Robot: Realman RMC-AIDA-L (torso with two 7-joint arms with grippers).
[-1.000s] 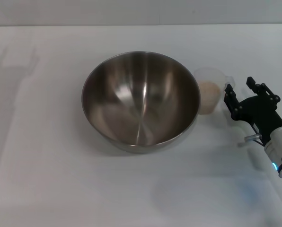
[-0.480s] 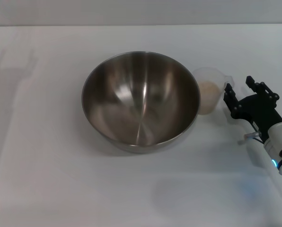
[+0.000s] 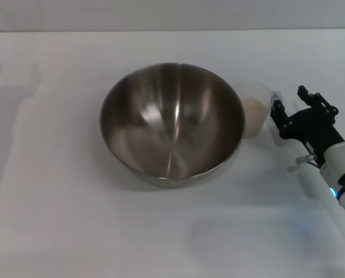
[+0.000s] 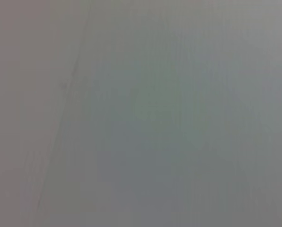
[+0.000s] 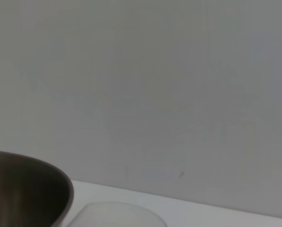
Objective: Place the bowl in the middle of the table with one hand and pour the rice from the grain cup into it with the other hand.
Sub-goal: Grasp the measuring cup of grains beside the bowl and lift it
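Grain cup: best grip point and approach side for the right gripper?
Probably the handle side of the grain cup, approached from the robot's right. The bowl crowds its other side, and the open right gripper already sits beside it. The cup stands upright with rice inside, so keep it level.

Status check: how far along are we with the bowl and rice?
Done: bowl sits mid-table, empty. In hand: right pincer, open, is beside the grain cup, not gripping it. Left: grasp cup, pour its rice. Left pincer is out of view.

A bare test room or lab: a plain white worktop (image 3: 57,220) against a blank grey wall (image 5: 141,85).
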